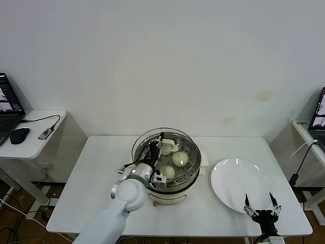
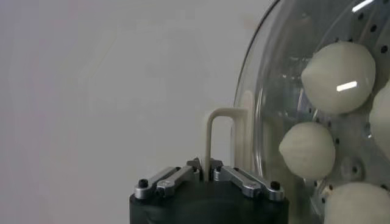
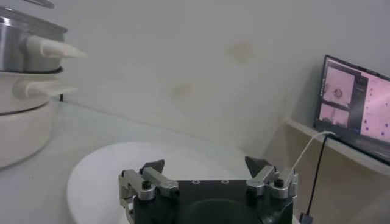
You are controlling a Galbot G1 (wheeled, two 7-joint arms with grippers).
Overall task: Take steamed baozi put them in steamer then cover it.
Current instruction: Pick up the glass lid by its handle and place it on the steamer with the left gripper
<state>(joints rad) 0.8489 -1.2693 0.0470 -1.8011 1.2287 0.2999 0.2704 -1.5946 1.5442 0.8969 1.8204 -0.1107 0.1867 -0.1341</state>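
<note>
The steamer (image 1: 189, 177), a steel pot on a cream base, stands at the table's centre and also shows in the right wrist view (image 3: 18, 42). At least four baozi (image 1: 180, 158) (image 1: 167, 172) (image 1: 166, 149) lie on its perforated tray. My left gripper (image 1: 161, 142) (image 2: 206, 165) is shut on the cream handle (image 2: 220, 131) of the cover. The glass cover (image 1: 143, 140) (image 2: 268, 91) hangs slightly tilted over the pot. Baozi (image 2: 338, 76) (image 2: 308, 149) show through the glass. My right gripper (image 1: 261, 202) (image 3: 205, 164) is open and holds nothing, at the plate's near edge.
A bare white plate (image 1: 236, 183) (image 3: 97, 176) lies right of the steamer. A side table (image 1: 35, 145) at the left carries a laptop, a mouse (image 1: 19, 135) and a cable. A second laptop (image 3: 356, 106) sits on a shelf at the right. A wall runs behind the table.
</note>
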